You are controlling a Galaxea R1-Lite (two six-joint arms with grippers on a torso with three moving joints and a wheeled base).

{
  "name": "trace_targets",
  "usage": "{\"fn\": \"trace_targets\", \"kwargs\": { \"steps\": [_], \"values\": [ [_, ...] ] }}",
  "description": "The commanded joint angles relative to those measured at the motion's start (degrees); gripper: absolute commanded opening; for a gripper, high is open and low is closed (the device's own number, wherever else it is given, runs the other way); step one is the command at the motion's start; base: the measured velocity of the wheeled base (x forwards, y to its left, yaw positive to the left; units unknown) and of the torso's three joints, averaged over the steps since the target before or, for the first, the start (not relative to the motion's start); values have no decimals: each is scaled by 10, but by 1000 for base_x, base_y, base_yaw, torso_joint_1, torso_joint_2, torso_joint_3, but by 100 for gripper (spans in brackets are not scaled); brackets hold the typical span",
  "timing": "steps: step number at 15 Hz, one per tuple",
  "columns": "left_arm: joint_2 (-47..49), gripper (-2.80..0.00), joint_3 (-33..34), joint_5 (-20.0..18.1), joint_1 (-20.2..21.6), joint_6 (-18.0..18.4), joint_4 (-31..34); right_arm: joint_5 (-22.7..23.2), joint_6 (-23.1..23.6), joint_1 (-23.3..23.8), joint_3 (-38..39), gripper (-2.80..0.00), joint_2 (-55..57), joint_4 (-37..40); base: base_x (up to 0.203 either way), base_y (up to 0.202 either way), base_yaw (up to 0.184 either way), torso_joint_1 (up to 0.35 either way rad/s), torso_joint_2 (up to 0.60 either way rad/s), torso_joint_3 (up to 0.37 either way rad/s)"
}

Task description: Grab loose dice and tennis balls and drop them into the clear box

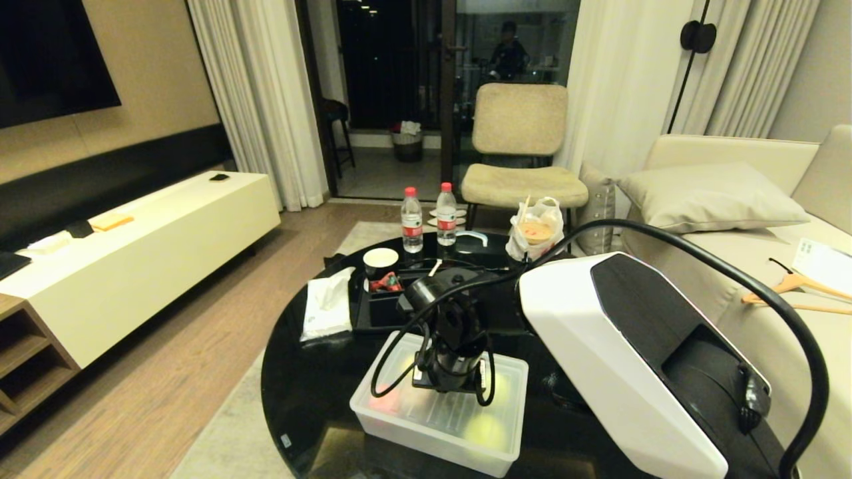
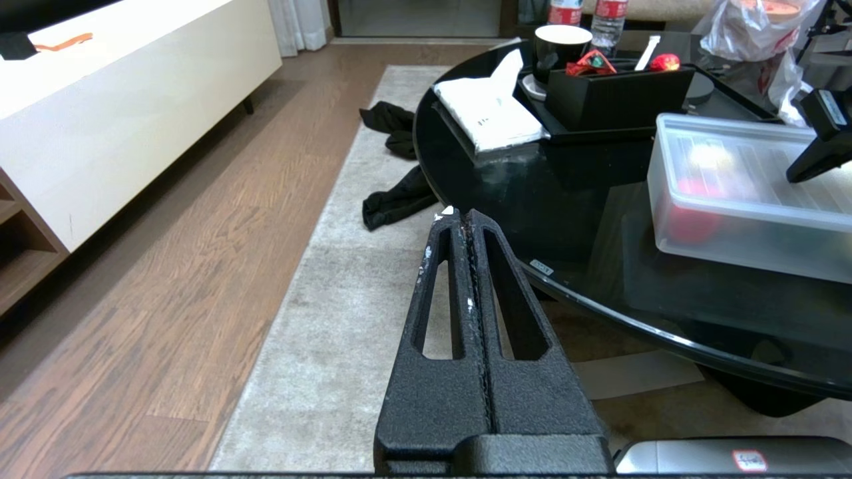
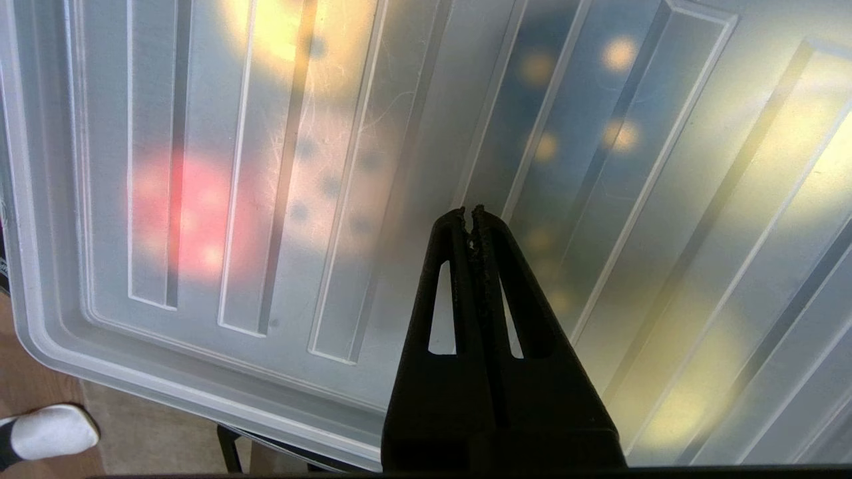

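While the right arm is reaching in from the lower right of the head frame, its white forearm is angling toward centre and the wrist is bending down, so the right hand (image 3: 471,214) is pointing straight at the ribbed lid (image 3: 279,199) of the clear box (image 1: 373,416). Fingers are pressed together, holding nothing; I cannot tell whether the tips are touching the lid. The box is sitting closed at the lower centre of the head frame, near the front edge of the round black desk (image 1: 299,372). Through the lid, dice are showing as blurs: a red die (image 3: 193,219) at left, a yellow die (image 3: 286,33) at the upper edge, a blue die (image 3: 572,100) with pale pips at upper centre. Yellow-green glows, probably the tennis balls (image 1: 484,431), are lying inside toward the right. The left hand (image 2: 462,214) is hanging level off the desk edge above the rug (image 2: 346,319), fingers fully together and empty, with the box at the right of its frame.
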State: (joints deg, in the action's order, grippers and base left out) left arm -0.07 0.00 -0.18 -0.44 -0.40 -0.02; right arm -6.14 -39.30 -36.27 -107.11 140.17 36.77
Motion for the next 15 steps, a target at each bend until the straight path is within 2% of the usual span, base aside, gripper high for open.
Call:
{"fn": "trace_targets", "kwargs": {
  "steps": [1,8,10,12,15],
  "values": [
    [1,-280,1,0,0,0,-1,0,-3,0,2,-280,6,4,0,0,0,0,0,0],
    [1,-280,1,0,0,0,-1,-4,3,3,-3,-280,-98,20,0,0,0,0,0,0],
    [1,-280,1,0,0,0,-1,-4,4,19,-3,-280,-155,31,0,0,0,0,0,0],
    [1,-280,1,0,0,0,-1,-4,9,58,3,-280,-201,41,0,0,0,0,0,0],
    [1,-280,1,0,0,0,-1,-12,32,149,54,-280,-272,43,0,0,0,0,0,0]
  ]
}}
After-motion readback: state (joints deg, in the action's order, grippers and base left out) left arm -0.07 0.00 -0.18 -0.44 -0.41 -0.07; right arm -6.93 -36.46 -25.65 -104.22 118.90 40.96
